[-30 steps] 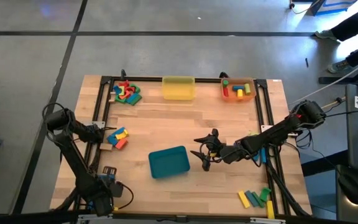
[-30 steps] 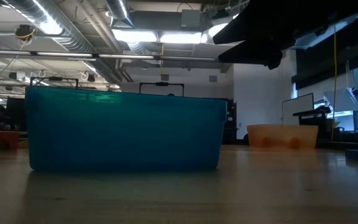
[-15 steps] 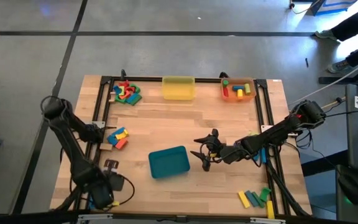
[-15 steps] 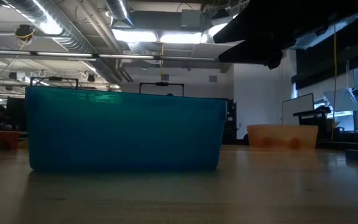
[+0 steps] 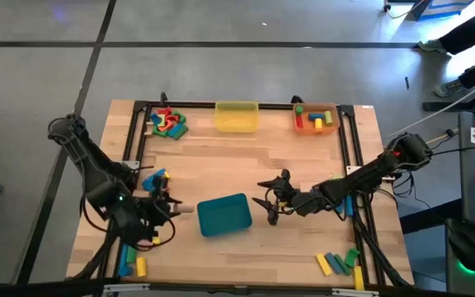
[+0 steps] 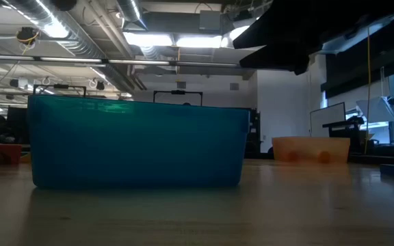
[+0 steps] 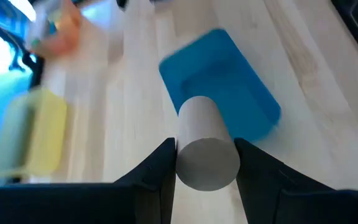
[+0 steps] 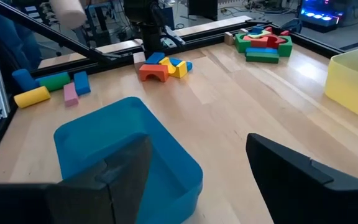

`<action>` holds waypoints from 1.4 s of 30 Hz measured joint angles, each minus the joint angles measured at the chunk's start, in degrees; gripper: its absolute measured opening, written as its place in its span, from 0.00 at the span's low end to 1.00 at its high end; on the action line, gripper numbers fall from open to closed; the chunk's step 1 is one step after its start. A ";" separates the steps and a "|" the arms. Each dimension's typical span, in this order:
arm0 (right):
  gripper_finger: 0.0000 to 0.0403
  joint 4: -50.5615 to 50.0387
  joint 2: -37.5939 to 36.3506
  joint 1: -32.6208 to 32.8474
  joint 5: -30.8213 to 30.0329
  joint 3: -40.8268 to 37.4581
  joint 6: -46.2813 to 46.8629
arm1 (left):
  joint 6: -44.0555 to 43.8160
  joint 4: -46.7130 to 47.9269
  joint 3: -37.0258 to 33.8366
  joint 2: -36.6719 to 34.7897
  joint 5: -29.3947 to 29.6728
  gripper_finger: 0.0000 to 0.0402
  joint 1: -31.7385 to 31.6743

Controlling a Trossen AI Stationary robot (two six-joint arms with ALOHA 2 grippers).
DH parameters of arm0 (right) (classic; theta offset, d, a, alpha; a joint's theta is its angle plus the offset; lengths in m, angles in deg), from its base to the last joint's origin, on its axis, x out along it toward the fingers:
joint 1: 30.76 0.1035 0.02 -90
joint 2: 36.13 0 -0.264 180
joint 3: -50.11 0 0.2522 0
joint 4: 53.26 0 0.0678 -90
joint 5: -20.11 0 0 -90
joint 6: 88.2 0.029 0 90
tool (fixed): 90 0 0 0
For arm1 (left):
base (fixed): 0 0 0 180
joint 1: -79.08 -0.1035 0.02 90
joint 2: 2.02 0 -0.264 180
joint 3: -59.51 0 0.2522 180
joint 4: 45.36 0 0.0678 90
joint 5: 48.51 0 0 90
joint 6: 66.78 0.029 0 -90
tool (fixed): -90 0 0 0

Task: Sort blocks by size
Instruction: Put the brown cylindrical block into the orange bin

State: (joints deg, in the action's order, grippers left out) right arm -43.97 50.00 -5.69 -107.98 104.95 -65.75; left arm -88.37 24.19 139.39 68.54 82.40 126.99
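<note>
Fingers of your left gripper [image 7: 205, 163] squeezed a pale cylinder [image 7: 205, 152] pointing at the teal tray [image 5: 223, 214] just ahead, while your right gripper [image 5: 269, 204] waited open beside that tray.

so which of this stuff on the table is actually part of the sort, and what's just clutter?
In the job:
- pale cylinder, gripped by left hand
- loose blocks
- teal tray, yellow tray, orange tray
- right hand, open beside the teal tray

Just there:
- black frame rails
- person's shoes
</note>
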 joint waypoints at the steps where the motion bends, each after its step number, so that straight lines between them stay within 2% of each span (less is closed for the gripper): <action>1: 0.66 0.00 0.00 -0.01 0.00 0.00 -0.18 | 1.84 -1.86 -0.89 -0.83 -0.01 0.29 -0.85; 6: 0.66 0.02 0.00 0.00 -1.52 0.00 -1.71 | 9.54 -12.63 -7.25 -5.40 -0.40 0.29 -6.89; 15: 0.66 0.60 0.02 0.00 -3.38 0.00 -3.26 | 18.58 -35.76 -21.70 -13.15 -6.69 0.29 -18.74; 20: 0.66 8.01 1.74 -0.01 -3.20 0.00 -11.24 | 20.80 -48.55 -27.51 -14.11 -7.54 0.29 -24.81; 23: 0.66 14.49 3.96 -1.18 -2.69 0.00 -17.31 | 22.29 -56.67 -29.81 -13.43 -12.07 0.29 -27.83; 26: 0.66 20.56 6.46 -4.30 1.10 0.00 -21.72 | 23.77 -64.19 -31.35 -11.61 -17.88 0.29 -29.93; 33: 0.66 32.29 9.88 -10.65 14.36 0.10 -25.39 | 28.16 -74.46 -32.18 -5.67 -19.15 0.29 -32.53; 38: 0.66 32.55 10.21 -12.55 19.39 2.40 -27.29 | 30.92 -83.10 -32.19 -1.59 -22.38 0.29 -34.65; 42: 0.66 32.48 10.19 -12.74 20.93 3.68 -29.74 | 31.24 -86.68 -32.21 0.42 -25.41 0.29 -36.13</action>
State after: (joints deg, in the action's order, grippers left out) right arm -11.49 60.18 -18.43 -87.05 108.63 -95.49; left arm -57.13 -62.48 107.18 68.95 56.99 90.86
